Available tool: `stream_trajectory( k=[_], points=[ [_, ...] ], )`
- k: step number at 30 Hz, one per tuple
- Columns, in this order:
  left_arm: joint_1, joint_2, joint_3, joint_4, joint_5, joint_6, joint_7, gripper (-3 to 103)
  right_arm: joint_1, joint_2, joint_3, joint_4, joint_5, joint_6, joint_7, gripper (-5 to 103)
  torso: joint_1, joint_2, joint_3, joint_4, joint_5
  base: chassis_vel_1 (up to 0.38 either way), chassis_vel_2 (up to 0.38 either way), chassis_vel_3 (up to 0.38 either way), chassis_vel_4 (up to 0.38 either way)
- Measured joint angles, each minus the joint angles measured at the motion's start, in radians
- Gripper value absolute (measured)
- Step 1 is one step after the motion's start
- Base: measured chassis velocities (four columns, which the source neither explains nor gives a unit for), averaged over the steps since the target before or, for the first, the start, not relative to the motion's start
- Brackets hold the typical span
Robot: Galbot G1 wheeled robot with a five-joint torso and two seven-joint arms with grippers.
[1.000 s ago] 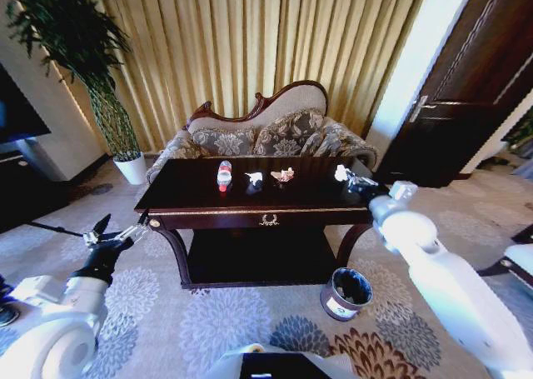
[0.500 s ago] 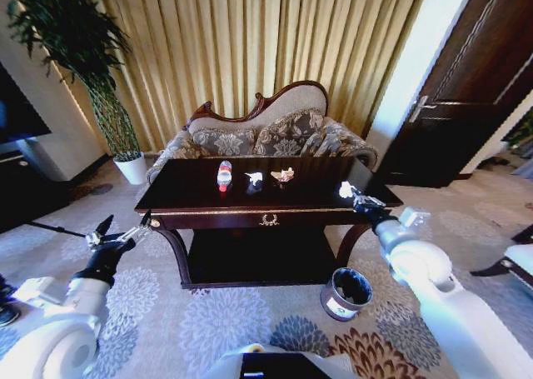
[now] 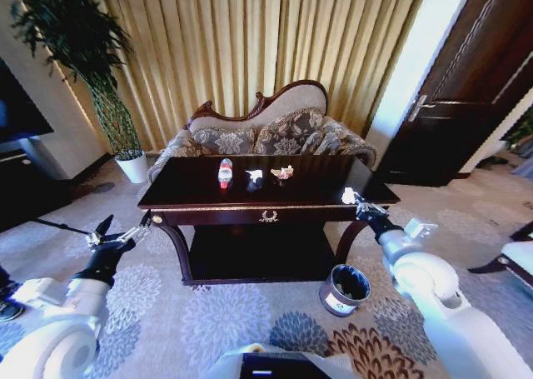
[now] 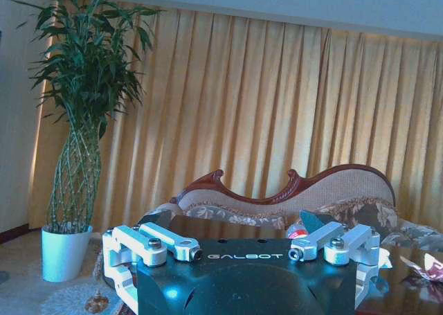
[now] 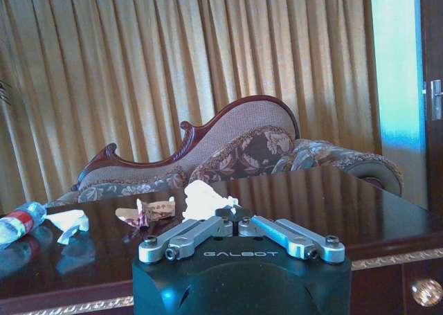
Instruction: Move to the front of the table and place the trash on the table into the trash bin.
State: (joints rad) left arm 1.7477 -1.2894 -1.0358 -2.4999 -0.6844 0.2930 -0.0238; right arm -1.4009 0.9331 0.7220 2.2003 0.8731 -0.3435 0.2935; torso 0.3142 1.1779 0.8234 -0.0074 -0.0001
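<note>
The right end effector (image 5: 235, 214) is pinching a white crumpled scrap (image 5: 204, 196) over the dark counter (image 5: 360, 218). A pinkish scrap (image 5: 154, 209), another white scrap (image 5: 69, 221) and a red-labelled bottle (image 5: 19, 221) are lying beyond.
</note>
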Motion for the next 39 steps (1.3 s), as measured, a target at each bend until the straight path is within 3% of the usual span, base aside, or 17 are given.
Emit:
stream_trajectory(
  k=[11,20,25,34,39],
  points=[
    [-0.001,0.003,0.000,0.000,0.001,-0.003,0.001,100,0.003,0.041,-0.041,-0.128,-0.045,0.001,-0.020,0,0.000,0.000,0.000,0.0000,0.0001,0.032,-0.040,-0.039,0.033],
    [0.002,-0.006,-0.005,0.000,0.001,-0.005,0.011,100,0.100,0.062,-0.131,-0.590,-0.191,0.014,-0.078,0,0.000,0.000,0.000,-0.0001,0.0001,0.000,0.000,0.000,0.000],
    [-0.002,-0.014,-0.005,0.000,0.001,-0.005,0.013,100,0.171,0.072,-0.184,-0.764,-0.209,0.017,-0.083,0,0.000,0.000,0.000,-0.0002,0.0002,0.000,0.000,0.000,0.000],
    [0.014,-0.024,-0.008,0.000,0.005,-0.011,0.011,100,0.418,0.130,-0.283,-1.150,-0.306,0.091,-0.079,0,0.000,0.000,0.000,0.0003,0.0001,0.000,0.000,0.000,0.000],
    [0.014,-0.017,0.006,0.000,0.018,-0.012,0.011,100,0.521,0.174,-0.294,-1.330,-0.422,0.128,-0.080,0,0.000,0.000,0.000,0.0000,0.0001,0.000,0.000,0.000,0.000]
  ],
)
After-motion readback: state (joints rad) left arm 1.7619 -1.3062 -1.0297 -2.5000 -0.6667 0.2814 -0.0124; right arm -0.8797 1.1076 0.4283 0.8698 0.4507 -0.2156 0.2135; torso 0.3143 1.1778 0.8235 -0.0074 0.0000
